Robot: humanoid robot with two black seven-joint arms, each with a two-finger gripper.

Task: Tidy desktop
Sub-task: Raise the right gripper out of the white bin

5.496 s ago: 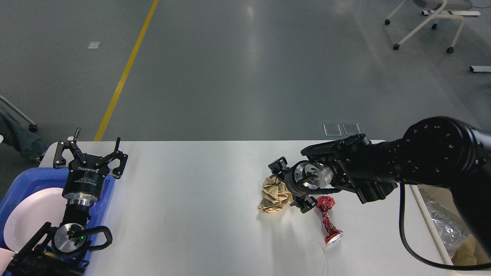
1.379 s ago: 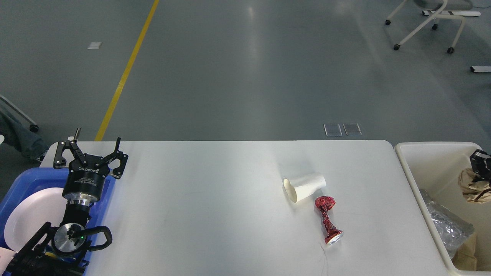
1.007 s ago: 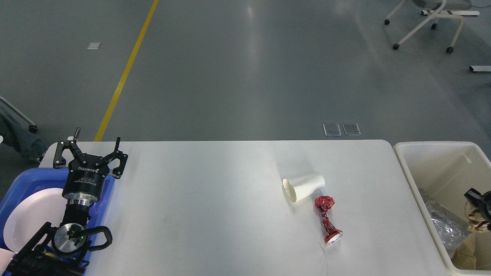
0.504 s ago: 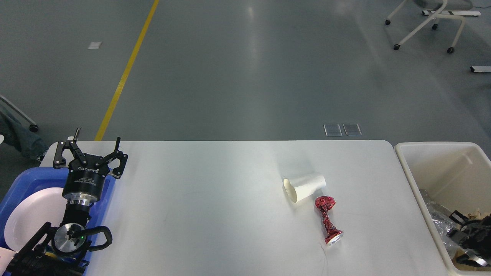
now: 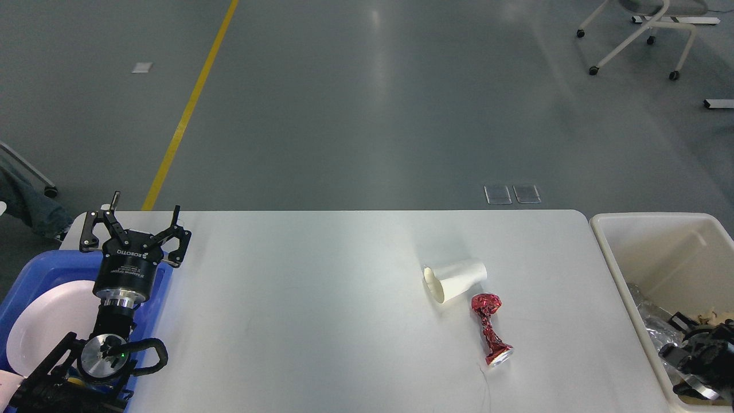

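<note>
White and smooth, the desktop (image 5: 321, 321) fills the lower middle of the frame, its rounded far corners just below the grey floor.

Two loose things lie on it, both right of centre: one white paper cup (image 5: 455, 279) tipped on its side with its mouth toward the lower left, and one crushed red can (image 5: 489, 328), twisted thin at the waist, just below and right of the cup and close to it; whether they touch cannot be told.

Two containers flank the desktop. One blue tray (image 5: 34, 269) sits at the lower left edge and holds one white plate (image 5: 43, 330). One cream bin (image 5: 654, 252) stands at the lower right edge, with crinkled clear plastic (image 5: 651, 312) and brown paper scraps inside.

Two arms are in view. The left gripper (image 5: 135, 221) stands in the lower left above the tray's far rim, its two fingers spread apart with nothing between them. White lettering on its black body seems to read "ROBOTIQ"; a smaller label under it is too fine to make out. The right gripper (image 5: 697, 358) is low inside the bin at the lower right corner, dark and partly cut off by the frame, so its fingers cannot be told apart.

On the floor, one yellow line (image 5: 189, 103) runs from the top toward the upper left of the desktop, and one white wheeled chair frame (image 5: 636, 34) stands in the upper right.
</note>
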